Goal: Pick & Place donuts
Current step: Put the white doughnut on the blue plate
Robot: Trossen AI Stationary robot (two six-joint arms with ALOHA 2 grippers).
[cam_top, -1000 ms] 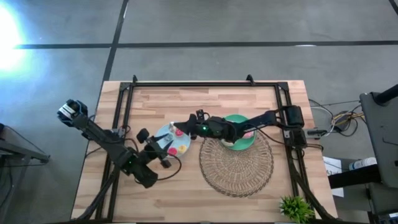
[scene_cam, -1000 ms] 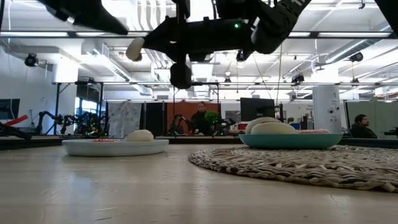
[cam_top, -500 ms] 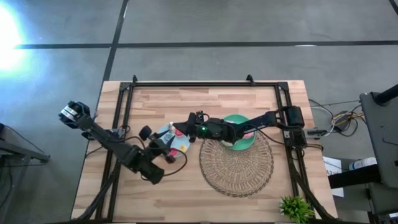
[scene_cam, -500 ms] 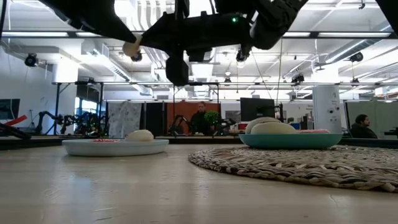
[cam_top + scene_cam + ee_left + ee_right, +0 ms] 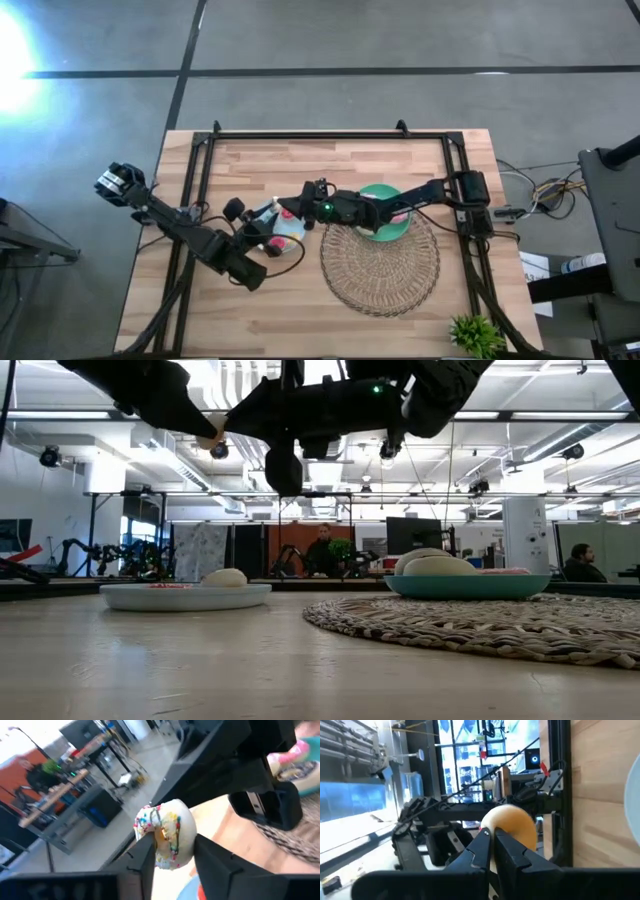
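My left gripper is shut on a white donut with coloured sprinkles, held in the air over the light-blue plate. In the high view this donut sits just left of my right gripper, which reaches across from the teal plate. My right gripper has its fingers together, with a tan round donut right behind them. A cream donut lies on the light-blue plate. Cream donuts lie on the teal plate. My left gripper pinches the sprinkled donut across its ring, one finger on either side. The donut stands on edge between the fingers, lifted clear above the light-blue plate. My right gripper's fingertips overlap the tan donut; whether they touch it, I cannot tell.
A round woven placemat lies toward the table's near right, under the teal plate's near side. A black frame runs along the far and side edges. A small green plant stands at the near right corner. People stand in the room beyond.
My left arm's forearm has swung a little toward the table's right, while its donut has stayed over the light-blue plate, close to my right gripper. My right gripper has risen slightly.
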